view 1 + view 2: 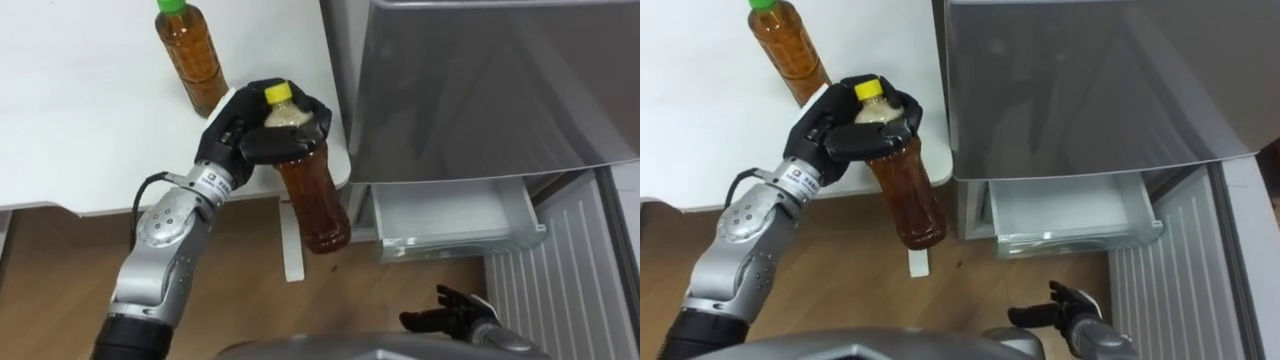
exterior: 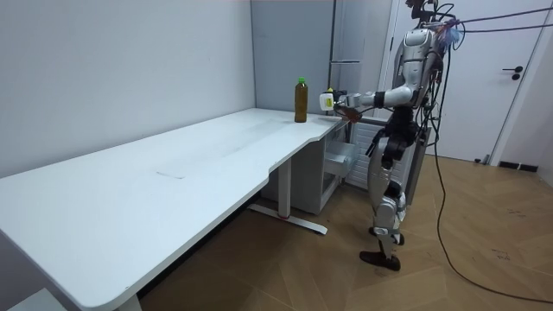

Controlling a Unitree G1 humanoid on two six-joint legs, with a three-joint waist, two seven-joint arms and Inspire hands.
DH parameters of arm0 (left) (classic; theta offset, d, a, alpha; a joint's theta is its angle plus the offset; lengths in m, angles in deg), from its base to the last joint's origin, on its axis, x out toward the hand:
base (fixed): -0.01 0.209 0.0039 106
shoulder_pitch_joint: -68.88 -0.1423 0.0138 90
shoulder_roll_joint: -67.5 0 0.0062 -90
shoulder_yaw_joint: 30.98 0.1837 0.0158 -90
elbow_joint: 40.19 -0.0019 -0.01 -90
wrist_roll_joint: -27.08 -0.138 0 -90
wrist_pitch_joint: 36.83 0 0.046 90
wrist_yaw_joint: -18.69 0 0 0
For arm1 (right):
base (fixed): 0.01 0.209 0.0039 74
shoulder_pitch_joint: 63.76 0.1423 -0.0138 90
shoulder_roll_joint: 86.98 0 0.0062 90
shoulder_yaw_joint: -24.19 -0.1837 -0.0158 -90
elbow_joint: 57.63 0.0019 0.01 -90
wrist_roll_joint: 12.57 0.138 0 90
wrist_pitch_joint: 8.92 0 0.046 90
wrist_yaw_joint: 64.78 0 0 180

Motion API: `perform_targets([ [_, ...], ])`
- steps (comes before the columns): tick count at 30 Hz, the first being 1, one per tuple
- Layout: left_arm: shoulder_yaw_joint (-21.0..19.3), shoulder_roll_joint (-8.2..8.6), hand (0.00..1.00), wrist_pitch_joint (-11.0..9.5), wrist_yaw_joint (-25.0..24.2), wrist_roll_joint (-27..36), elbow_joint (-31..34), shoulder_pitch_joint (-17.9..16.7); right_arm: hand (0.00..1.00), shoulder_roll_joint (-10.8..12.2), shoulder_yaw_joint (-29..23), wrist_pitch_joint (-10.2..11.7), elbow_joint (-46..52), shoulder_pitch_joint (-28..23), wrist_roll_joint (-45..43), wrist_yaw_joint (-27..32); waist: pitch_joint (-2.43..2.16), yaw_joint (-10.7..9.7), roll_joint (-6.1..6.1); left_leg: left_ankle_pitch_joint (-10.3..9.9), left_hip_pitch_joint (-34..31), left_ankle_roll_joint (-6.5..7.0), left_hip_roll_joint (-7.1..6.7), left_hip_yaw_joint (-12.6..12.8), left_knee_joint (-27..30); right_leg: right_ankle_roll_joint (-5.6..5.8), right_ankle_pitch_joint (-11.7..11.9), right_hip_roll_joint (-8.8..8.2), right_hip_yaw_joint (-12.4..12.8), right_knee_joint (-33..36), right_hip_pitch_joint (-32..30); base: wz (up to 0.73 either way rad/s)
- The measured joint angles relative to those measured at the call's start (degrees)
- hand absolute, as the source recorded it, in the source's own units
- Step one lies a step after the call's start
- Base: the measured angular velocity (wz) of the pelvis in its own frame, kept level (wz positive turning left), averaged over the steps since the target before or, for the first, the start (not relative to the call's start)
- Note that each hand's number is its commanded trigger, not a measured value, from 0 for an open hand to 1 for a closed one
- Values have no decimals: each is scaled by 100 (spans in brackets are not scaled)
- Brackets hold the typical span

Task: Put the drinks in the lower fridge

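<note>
Our left hand (image 1: 255, 125) has fingers and thumb curled tight round the neck of the yellow-capped bottle (image 1: 312, 195). The bottle hangs tilted in the air, left of the open drawer (image 1: 440, 212) and higher than it, with its base out over the wooden floor (image 1: 230, 290). We judge the step in hand to be the carry: one drink is up off the desk (image 1: 80, 120) and nothing lies in the drawer yet. The green-capped bottle (image 1: 192, 60) stands upright on the desk, farther left of the drawer than the held one. Our right hand (image 1: 445, 318) hangs low on the drawer's near side, fingers loose and holding nothing. In the room view we stand upright before the drawer, left arm stretched toward the desk corner. The next move, as we read it, calls for swinging the bottle rightward and down into the drawer, probably with a bend or crouch, since the drawer sits low. Room is tight above, where the grey fridge front (image 1: 490, 90) overhangs the back of the drawer. The bottle must therefore come in from the front, under that edge and over the drawer's front rim. The white desk leg (image 1: 292, 245) and the desk corner lie just left of the drawer, close beside the bottle's likely path, while the floor on the drawer's near side is open.
</note>
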Motion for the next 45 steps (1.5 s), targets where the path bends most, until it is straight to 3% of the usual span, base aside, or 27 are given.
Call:
perform_targets([
  [9, 320, 12, 100, -6, -47, 488, 277, 158, 0, 7, 198, -3, 24, 24, 25, -60, -39, -48, 21, -3, -67, 1, 14, -9, 71, -18, 13, -8, -110, 19, -7, 4],
  [14, 675, 11, 100, -24, -325, 610, 431, 189, 0, 50, 525, 2, 410, 37, -147, -237, -28, -78, 37, -3, -72, 1, 14, 11, 81, -18, 13, -9, -100, 32, -25, 0],
  [18, 768, 2, 100, -24, -468, 625, 430, 189, 0, 84, 559, 0, 654, 14, -281, -437, 6, -79, 90, -2, -73, 1, 24, 61, 76, -18, 13, -1, -59, 52, -48, -5],
  [21, 767, -4, 100, -24, -468, 625, 430, 189, 0, 83, 626, -3, 930, -44, -297, -588, 1, -67, 145, -2, -99, 1, 40, 152, 69, -20, 10, -2, -38, 111, -125, -8],
  [28, 826, -91, 100, -48, -499, 617, 430, 188, 0, 92, 918, -2, 1754, -224, -326, -1014, 18, -49, 70, -2, -93, 1, 44, 233, 69, -20, 10, -3, 20, 112, -146, -4],
  [33, 836, -113, 100, -60, -481, 616, 431, 190, 0, 81, 972, 2, 2275, -362, -318, -1185, 6, -14, 26, -3, -84, 2, 49, 275, 72, -19, 10, -3, 54, 113, -146, -2],
  [36, 923, -153, 100, -192, -358, 561, 431, 190, 0, 65, 1139, 2, 2426, -382, -333, -1329, 5, 41, 32, -3, -81, 1, 54, 276, 71, -19, 10, -1, 50, 121, -148, 0],
  [40, 899, -209, 100, -321, -321, -174, 664, 179, 0, 12, 1159, 5, 2901, -545, -461, -1571, 5, 134, 30, -3, -75, 1, 58, 286, 69, -20, 10, -2, 49, 149, -160, 0],
  [43, 873, -384, 100, -365, -295, -692, 1067, 71, 0, -49, 1098, 15, 3292, -708, -461, -1760, 3, 142, 10, -3, -85, 2, 55, 276, 64, -19, 10, -1, 27, 137, -159, 2],
  [45, 870, -405, 100, -459, -287, -1063, 1224, 71, 0, -134, 1096, 32, 3392, -736, -461, -1946, -5, 161, -2, -4, -84, 3, 48, 263, 56, -19, 10, -5, 11, 121, -142, 6],
])
